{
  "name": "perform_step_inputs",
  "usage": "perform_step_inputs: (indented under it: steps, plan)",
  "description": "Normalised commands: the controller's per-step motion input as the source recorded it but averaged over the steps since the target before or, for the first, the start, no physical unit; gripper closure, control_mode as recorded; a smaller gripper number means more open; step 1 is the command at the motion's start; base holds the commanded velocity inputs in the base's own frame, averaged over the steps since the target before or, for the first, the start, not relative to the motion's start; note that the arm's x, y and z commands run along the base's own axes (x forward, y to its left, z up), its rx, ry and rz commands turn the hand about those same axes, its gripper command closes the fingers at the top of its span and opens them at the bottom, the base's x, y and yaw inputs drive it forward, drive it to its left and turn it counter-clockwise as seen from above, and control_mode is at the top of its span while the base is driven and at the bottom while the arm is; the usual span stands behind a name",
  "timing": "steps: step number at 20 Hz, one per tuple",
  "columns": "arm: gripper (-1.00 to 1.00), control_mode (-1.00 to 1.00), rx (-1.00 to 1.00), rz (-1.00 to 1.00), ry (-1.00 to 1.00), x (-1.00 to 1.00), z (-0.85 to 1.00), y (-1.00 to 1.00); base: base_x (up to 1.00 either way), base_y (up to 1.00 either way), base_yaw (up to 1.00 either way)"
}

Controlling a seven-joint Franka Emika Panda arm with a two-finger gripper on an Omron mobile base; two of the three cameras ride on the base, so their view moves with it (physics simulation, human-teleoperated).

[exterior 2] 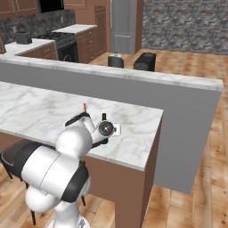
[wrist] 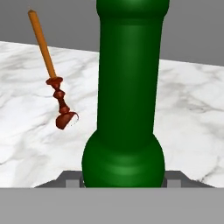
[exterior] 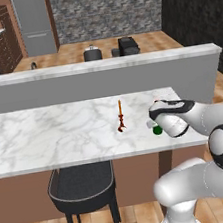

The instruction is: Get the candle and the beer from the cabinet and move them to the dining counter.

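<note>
White arm bent low over dining counter (exterior: 61, 131), pincer (wrist: 124, 183) flanking beer (wrist: 127, 87)

On the dining counter (exterior 2: 133, 116), near its right end, the gripper (exterior 2: 105, 133) closes round the green beer (exterior 2: 104, 118), its neck poking above the hand, while the orange candle (exterior 2: 84, 107) stands just left of the bottle.

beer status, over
Gripper closed around the beer, low on the bottle. Beer upright over the dining counter near its right end. Candle already on the counter beside it, apart. Nothing in the way.
</note>
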Motion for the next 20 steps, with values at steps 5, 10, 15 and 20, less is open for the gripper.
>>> perform_step_inputs:
  steps: [5,10,15,20]
  plan:
    - [1.0,-1.0,0.0,0.0,0.0,0.13,-0.18,0.0,0.0,0.0,0.0]
    - [1.0,-1.0,0.0,0.0,0.0,0.3,-0.1,0.0,0.0,0.0,0.0]
    - [1.0,-1.0,0.0,0.0,0.0,0.36,-0.08,0.0,0.0,0.0,0.0]
    - [1.0,-1.0,0.0,0.0,0.0,0.31,-0.08,0.0,0.0,0.0,0.0]
